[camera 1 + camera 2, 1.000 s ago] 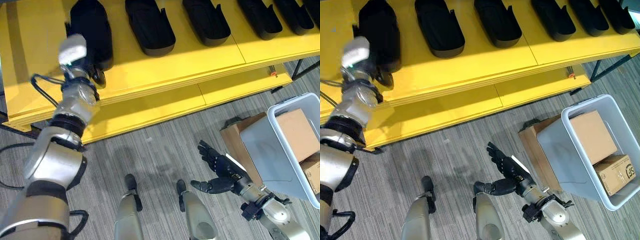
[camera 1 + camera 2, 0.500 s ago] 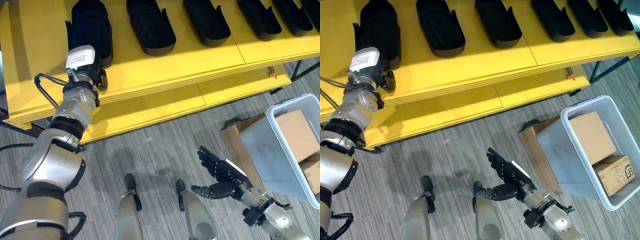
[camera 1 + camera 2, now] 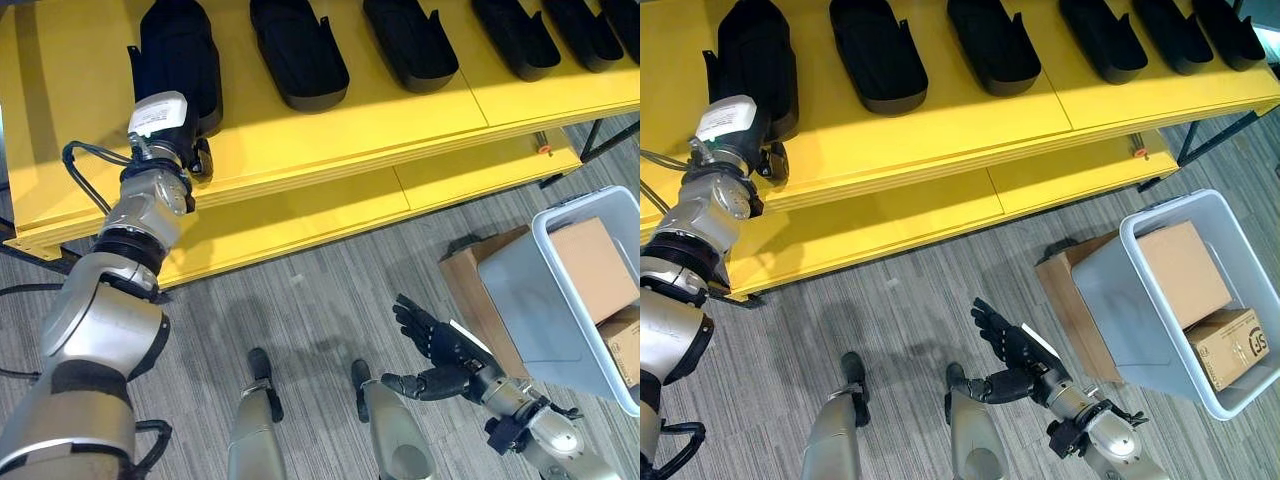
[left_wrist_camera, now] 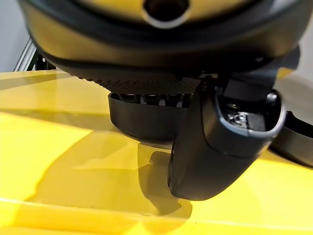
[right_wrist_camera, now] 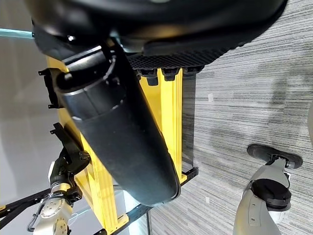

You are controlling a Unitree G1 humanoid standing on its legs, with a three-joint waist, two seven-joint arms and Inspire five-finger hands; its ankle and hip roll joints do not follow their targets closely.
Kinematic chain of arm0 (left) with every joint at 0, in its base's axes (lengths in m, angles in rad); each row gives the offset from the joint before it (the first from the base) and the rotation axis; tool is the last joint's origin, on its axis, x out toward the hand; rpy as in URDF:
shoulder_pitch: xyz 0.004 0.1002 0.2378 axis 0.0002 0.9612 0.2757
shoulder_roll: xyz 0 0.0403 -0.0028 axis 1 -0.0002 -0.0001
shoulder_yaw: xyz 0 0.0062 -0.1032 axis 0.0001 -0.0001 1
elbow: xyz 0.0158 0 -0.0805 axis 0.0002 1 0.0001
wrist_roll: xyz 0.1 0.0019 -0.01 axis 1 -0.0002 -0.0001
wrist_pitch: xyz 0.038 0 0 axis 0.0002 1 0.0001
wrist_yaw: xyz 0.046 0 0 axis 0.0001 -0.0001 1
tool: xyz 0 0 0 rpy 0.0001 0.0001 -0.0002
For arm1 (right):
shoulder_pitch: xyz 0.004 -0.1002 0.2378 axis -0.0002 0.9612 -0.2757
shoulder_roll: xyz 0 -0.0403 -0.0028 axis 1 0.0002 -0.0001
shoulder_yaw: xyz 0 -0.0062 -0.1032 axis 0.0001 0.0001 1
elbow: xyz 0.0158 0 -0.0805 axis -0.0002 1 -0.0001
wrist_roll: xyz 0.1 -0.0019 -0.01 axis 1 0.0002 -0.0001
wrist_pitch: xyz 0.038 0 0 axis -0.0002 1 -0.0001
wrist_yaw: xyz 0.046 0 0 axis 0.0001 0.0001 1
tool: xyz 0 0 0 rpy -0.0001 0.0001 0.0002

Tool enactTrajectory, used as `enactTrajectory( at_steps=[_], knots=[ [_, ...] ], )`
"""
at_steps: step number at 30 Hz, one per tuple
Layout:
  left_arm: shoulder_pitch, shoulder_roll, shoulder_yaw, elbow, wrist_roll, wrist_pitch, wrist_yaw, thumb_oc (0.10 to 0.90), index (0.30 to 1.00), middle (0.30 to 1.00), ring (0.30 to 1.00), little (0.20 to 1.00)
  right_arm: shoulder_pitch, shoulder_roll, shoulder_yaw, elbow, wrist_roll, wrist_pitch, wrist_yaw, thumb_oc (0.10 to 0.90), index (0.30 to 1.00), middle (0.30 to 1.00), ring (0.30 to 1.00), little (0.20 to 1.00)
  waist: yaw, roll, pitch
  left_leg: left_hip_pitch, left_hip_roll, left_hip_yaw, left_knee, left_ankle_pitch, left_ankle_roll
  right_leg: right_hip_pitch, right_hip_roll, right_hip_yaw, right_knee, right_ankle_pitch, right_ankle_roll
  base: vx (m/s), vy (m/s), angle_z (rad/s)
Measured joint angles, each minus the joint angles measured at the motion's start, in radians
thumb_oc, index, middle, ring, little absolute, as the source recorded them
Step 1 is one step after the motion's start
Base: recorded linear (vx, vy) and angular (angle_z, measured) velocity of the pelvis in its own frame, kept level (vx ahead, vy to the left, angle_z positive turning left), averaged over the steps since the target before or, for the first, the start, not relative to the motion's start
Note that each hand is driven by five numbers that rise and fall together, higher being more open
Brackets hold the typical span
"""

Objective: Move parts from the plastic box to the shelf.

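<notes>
Seemingly a placing step is ending: the left hand [image 3: 196, 157] sits on the yellow shelf [image 3: 330, 135] against the near end of the leftmost black part [image 3: 181, 55], its fingers hidden. Rightward, the right hand [image 3: 436, 352] hangs spread and empty, just beside the plastic box [image 3: 545, 325], where cardboard boxes [image 3: 590, 265] wait to be grasped next.

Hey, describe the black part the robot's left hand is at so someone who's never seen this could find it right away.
Start at the long yellow shelf, whose top level carries a row of black parts. Go to the row's left end: the leftmost black part is the one, with the left hand at its near end. Unlike its neighbours, it is the only one with a robot arm reaching up to it.
</notes>
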Motion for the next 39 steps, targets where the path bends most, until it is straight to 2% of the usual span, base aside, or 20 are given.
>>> enactTrajectory(
  at_steps=[7,10,13,17,22,24,26,28,39],
  knots=[
    [-0.015,0.031,-0.002,0.03,-0.007,-0.007,-0.037,0.9,1.0,1.0,1.0,1.0,0.019,-0.001,-0.016,-0.001,0.028,0.006,0.013,0.9,1.0,1.0,1.0,1.0,-0.005,0.002,-0.012,-0.006,0.011,0.022,0.002,-0.002,0.0,-0.023,0.007,0.023,0.004,-0.003,-0.007,0.02,0.014,-0.09],
    [-0.016,0.066,0.034,0.039,-0.055,-0.022,-0.049,0.9,1.0,1.0,1.0,1.0,0.019,0.0,-0.017,-0.001,0.029,0.01,0.018,0.9,1.0,1.0,1.0,1.0,-0.017,0.002,-0.025,-0.027,0.019,0.022,0.014,-0.003,0.0,-0.041,0.014,0.023,0.008,0.003,-0.004,0.02,0.014,-0.06],
    [-0.014,0.065,0.121,0.067,-0.17,-0.019,-0.049,0.9,1.0,1.0,1.0,1.0,0.023,0.0,-0.017,0.0,0.029,0.016,0.025,0.9,1.0,1.0,1.0,1.0,-0.023,0.002,-0.025,-0.027,0.02,0.022,0.015,-0.004,0.0,-0.042,0.015,0.025,0.011,0.003,-0.004,0.04,0.011,-0.01],
    [-0.015,0.067,0.161,0.069,-0.329,-0.007,-0.038,0.9,1.0,1.0,1.0,1.0,0.038,0.0,-0.017,0.001,0.029,0.022,0.027,0.9,1.0,1.0,1.0,1.0,-0.023,0.007,-0.028,-0.027,0.02,0.022,0.015,-0.005,0.0,-0.042,0.015,0.024,0.013,0.002,-0.004,0.0,0.0,0.0],
    [-0.014,0.066,0.194,0.069,-0.445,0.0,-0.023,0.9,1.0,1.0,1.0,1.0,0.049,0.0,-0.017,0.001,0.029,0.023,0.028,0.9,1.0,1.0,1.0,1.0,-0.022,0.011,-0.031,-0.028,0.019,0.022,0.015,-0.005,-0.001,-0.044,0.015,0.025,0.015,0.002,-0.004,0.0,0.0,0.0],
    [-0.013,0.057,0.22,0.076,-0.523,0.003,-0.023,0.9,1.0,1.0,1.0,1.0,0.061,-0.001,-0.017,0.001,0.029,0.028,0.028,0.9,1.0,1.0,1.0,1.0,-0.023,0.021,-0.046,-0.033,0.019,0.022,0.014,-0.005,-0.001,-0.05,0.015,0.024,0.014,0.002,-0.005,0.0,0.0,0.0],
    [-0.011,0.05,0.286,0.078,-0.638,0.003,-0.022,0.9,1.0,1.0,1.0,1.0,0.061,-0.003,-0.017,0.001,0.029,0.03,0.028,0.9,1.0,1.0,1.0,1.0,-0.023,0.026,-0.049,-0.033,0.019,0.022,0.014,-0.004,-0.001,-0.05,0.015,0.024,0.014,0.002,-0.004,0.0,0.0,0.0],
    [-0.01,0.049,0.287,0.078,-0.716,0.003,-0.022,0.9,1.0,1.0,1.0,1.0,0.061,-0.004,-0.017,0.001,0.029,0.036,0.028,0.9,1.0,1.0,1.0,1.0,-0.022,0.027,-0.049,-0.032,0.019,0.022,0.014,-0.003,-0.002,-0.05,0.015,0.025,0.015,0.002,-0.004,0.0,0.0,0.0],
    [-0.01,0.049,0.284,0.082,-0.744,0.003,-0.019,0.9,1.0,1.0,1.0,1.0,0.063,-0.035,-0.017,0.001,0.029,0.041,0.031,0.9,1.0,1.0,1.0,1.0,-0.022,0.027,-0.049,-0.027,0.02,0.025,0.013,-0.004,-0.002,-0.049,0.015,0.029,0.019,0.002,-0.005,0.0,0.0,0.0]
  ],
)
